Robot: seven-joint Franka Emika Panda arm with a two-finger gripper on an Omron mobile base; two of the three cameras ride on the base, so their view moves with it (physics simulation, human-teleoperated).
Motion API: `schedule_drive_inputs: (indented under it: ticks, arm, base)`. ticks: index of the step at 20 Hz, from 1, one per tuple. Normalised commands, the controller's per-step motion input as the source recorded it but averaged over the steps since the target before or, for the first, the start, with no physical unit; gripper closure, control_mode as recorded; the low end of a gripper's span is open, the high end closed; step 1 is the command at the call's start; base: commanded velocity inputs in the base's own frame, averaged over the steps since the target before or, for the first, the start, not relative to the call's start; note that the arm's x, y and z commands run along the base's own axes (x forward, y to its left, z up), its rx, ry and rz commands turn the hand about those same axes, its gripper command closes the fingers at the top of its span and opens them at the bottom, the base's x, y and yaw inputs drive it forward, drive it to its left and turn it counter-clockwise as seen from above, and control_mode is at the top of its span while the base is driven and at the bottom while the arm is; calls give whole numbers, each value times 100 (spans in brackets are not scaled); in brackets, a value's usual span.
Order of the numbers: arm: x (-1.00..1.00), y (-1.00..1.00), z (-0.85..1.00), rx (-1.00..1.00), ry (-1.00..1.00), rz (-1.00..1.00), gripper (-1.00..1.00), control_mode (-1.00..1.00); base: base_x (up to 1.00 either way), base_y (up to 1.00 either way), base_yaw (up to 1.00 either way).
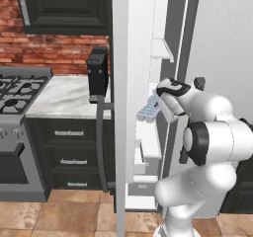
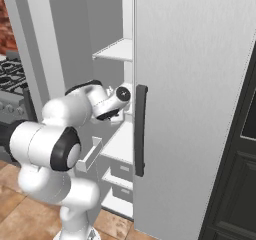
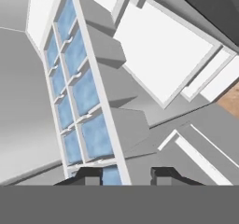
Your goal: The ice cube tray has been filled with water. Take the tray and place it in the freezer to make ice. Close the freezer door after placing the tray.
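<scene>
The ice cube tray, its cells tinted with water, is hanging inside the open freezer just above a white shelf. The claw is clamping one end wall, keeping it nearly level for setting down. The freezer door is standing wide, left of the arm.
</scene>
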Motion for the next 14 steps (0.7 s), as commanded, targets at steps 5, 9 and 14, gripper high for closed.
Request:
schedule_drive_inputs:
  ticks: [5, 9, 14]
  arm:
    - [35, 2, -9, 0, 0, 0, 100, -100]
    - [36, 4, -15, 0, 0, 0, 100, -100]
    - [27, 11, -15, 0, -1, 0, 100, -100]
  base:
    - [0, 0, 0]
    - [0, 0, 0]
    - [0, 0, 0]
